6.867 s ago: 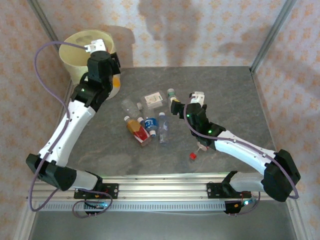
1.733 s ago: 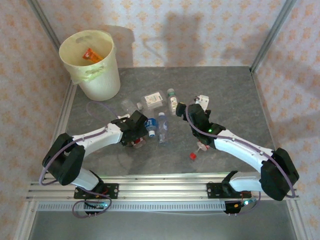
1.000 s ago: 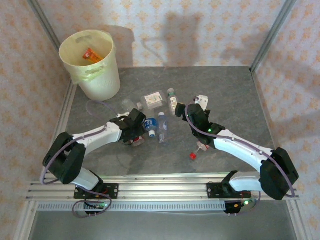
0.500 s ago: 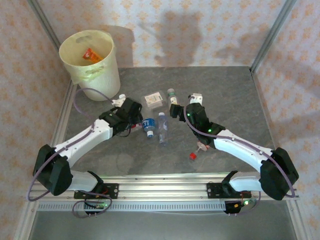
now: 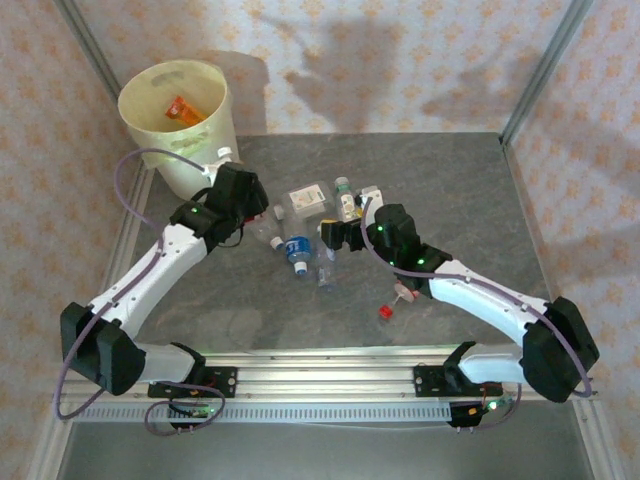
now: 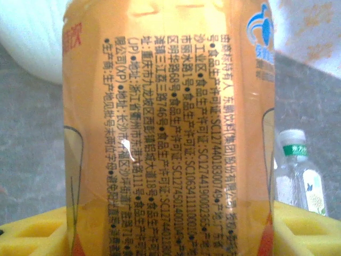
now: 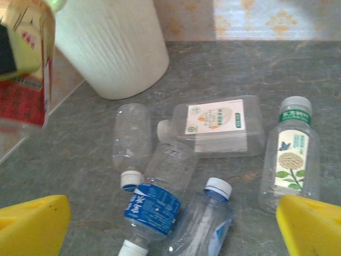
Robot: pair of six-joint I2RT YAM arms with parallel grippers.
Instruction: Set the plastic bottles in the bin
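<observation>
An orange-labelled plastic bottle (image 6: 170, 133) stands upright between the yellow pads (image 6: 32, 237) of my left gripper (image 5: 238, 195), which is shut on it, raised off the table just in front of the bin (image 5: 180, 110). The cream bin holds an orange bottle (image 5: 182, 108). My right gripper (image 7: 170, 234) hangs open over the remaining bottles: a blue-labelled one (image 7: 160, 197), a blue-capped one (image 7: 205, 224), a bare clear one (image 7: 132, 138), a flat white-labelled one (image 7: 218, 125) and a green-capped one (image 7: 292, 160). Nothing sits between its fingertips (image 7: 32, 224).
A small red cap (image 5: 384, 312) lies on the grey table (image 5: 450, 190) beside the right forearm. Metal frame posts stand at the back left and back right corners. The bin's ribbed wall (image 7: 112, 48) rises just behind the pile of bottles.
My left gripper has lifted the orange-labelled bottle off the pile and carried it back and left toward the bin. My right gripper has shifted left over the bottles, still open.
</observation>
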